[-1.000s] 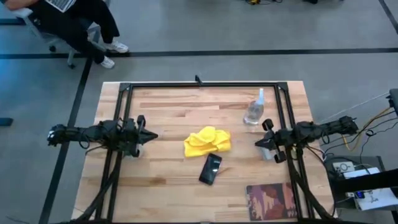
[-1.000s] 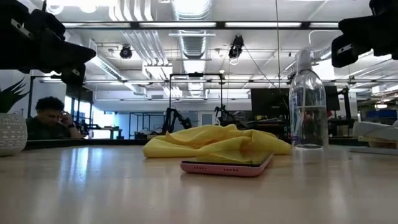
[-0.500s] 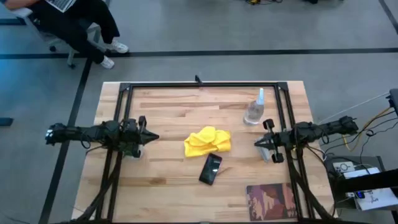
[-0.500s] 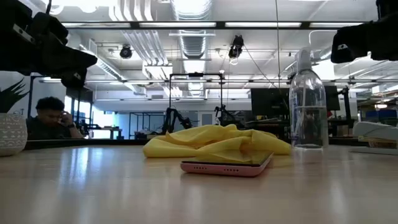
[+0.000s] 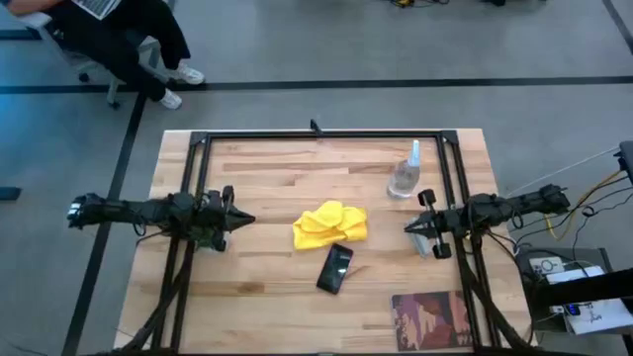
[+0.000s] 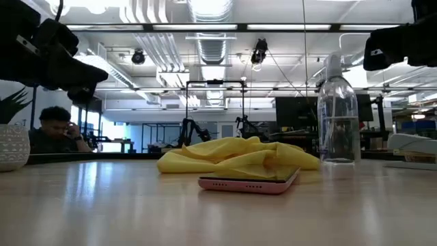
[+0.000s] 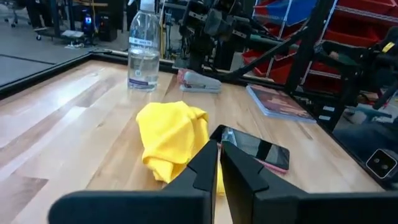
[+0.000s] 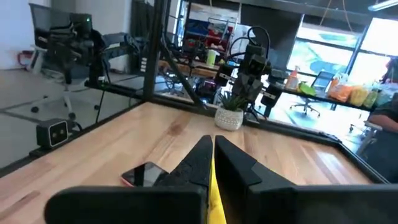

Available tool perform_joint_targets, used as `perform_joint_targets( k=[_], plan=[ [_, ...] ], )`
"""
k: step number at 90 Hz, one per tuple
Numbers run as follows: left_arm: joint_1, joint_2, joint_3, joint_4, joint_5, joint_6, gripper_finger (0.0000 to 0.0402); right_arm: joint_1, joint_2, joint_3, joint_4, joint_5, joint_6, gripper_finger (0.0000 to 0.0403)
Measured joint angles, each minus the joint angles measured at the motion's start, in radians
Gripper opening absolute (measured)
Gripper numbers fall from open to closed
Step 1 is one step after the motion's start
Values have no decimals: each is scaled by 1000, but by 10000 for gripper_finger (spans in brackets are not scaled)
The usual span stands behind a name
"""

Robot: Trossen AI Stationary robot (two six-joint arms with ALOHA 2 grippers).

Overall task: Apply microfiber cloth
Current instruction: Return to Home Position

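Observation:
The yellow microfiber cloth lies bunched on the wooden table's middle. A black phone in a pink case lies flat at its near side, its far end against the cloth. My left gripper hovers left of the cloth, shut and empty, pointing at it. My right gripper hovers right of the cloth, shut and empty. In the right wrist view the cloth shows only as a sliver past the fingers.
A clear spray bottle stands at the far right. A grey stapler lies under the right gripper. A book lies at the near right. A white plant pot stands at the left. A person sits beyond the table's far left corner.
My left gripper has sunk a little and edged toward the cloth, staying shut. My right gripper has risen slightly. Cloth, phone and bottle have not moved.

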Motion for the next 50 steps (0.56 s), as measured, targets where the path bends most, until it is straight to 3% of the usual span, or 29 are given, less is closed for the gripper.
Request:
perform_joint_targets(
  k=[50],
  plan=[
    [0, 62, 1, 0, 1, 0, 6, 0, 0, 0, 0, 0, 1, 0]
  ],
)
